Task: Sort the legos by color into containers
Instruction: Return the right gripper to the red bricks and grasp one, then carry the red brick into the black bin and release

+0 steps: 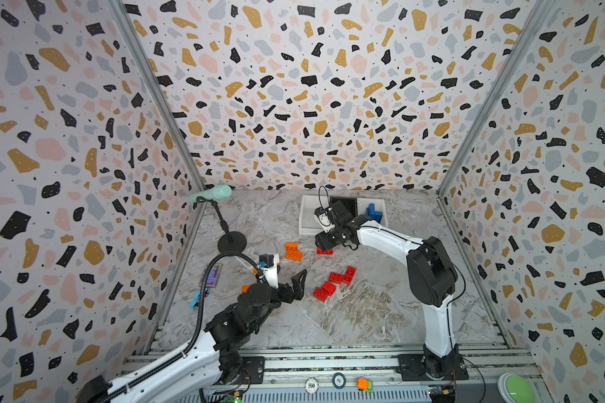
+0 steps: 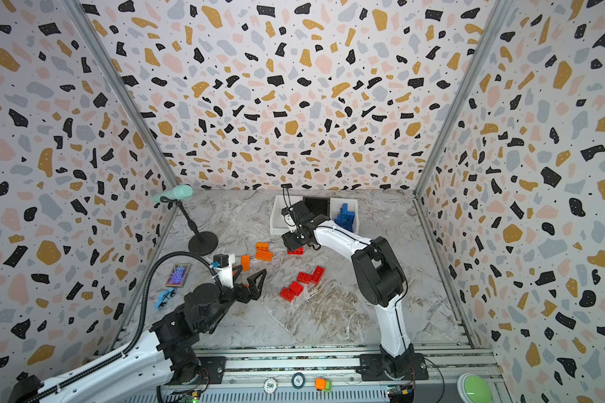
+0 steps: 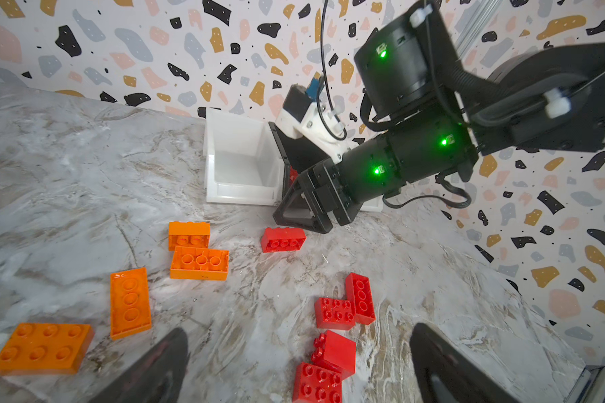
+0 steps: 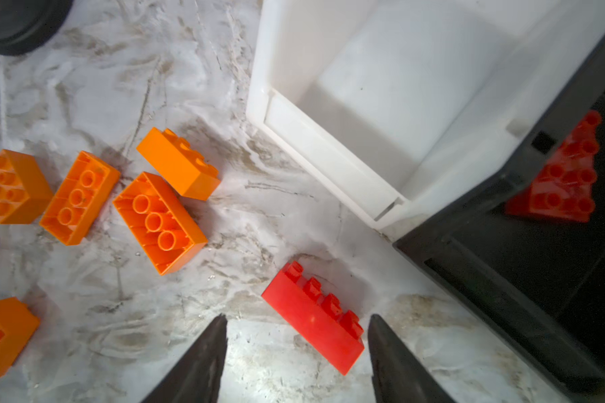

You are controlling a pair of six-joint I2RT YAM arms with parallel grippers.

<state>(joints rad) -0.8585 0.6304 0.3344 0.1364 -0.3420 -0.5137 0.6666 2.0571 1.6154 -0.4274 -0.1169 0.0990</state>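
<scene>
My right gripper (image 4: 297,319) hangs open just in front of the black bin (image 1: 344,206). A red lego (image 4: 315,317) lies on its side on the table, one end between the parted fingers and touching neither. Another red lego (image 4: 566,181) rests inside the black bin. The left white bin (image 1: 310,218) looks empty; the right white bin (image 1: 381,218) holds blue legos (image 1: 373,211). My left gripper (image 3: 299,333) stands wide open and empty to the left of a cluster of red legos (image 1: 332,282). Orange legos (image 1: 293,252) lie further left.
A teal microphone (image 1: 210,195) on a black stand with a round base (image 1: 232,242) stands at the back left. A shiny card (image 1: 210,275) and a light-blue toy car (image 2: 165,296) lie by the left wall. Chips, an orange-and-green cube (image 1: 364,383) and a green button (image 1: 516,387) sit on the front rail.
</scene>
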